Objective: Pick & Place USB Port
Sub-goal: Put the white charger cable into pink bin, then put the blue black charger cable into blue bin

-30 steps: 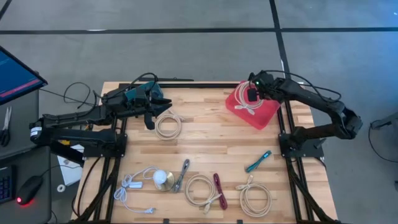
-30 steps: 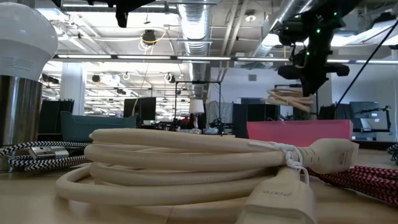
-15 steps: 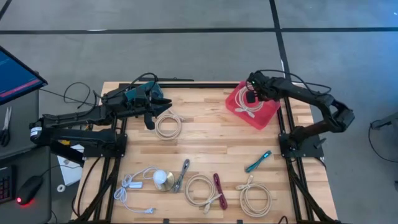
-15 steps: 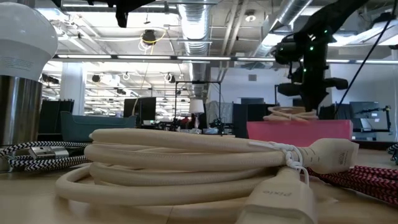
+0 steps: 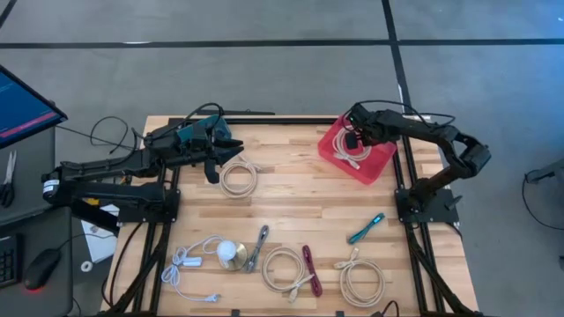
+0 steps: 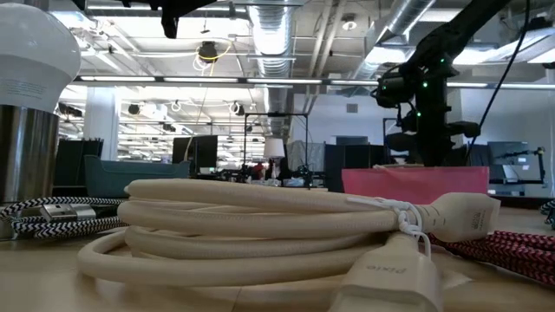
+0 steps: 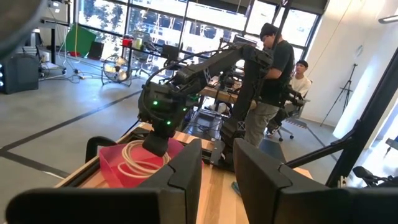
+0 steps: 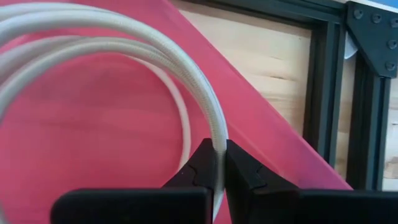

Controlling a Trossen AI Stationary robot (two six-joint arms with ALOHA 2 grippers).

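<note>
Two jaws | right gripper pinched onto cream cable inside pink tray | left gripper part-open, empty

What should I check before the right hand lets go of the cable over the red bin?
1. Right hand shut on the cream cable: ok, the strand is pinched between its fingertips.
2. Coil over the red bin: ok, the loops lie inside the bin's outline in the high view.
3. Coil resting on the bin floor: cannot tell, the bin wall hides it in the low view.
4. No strand hanging over the bin rim: ok, none shows in the high view.
5. Left hand out of the way: ok, it waits across the table near another cream coil.
</note>
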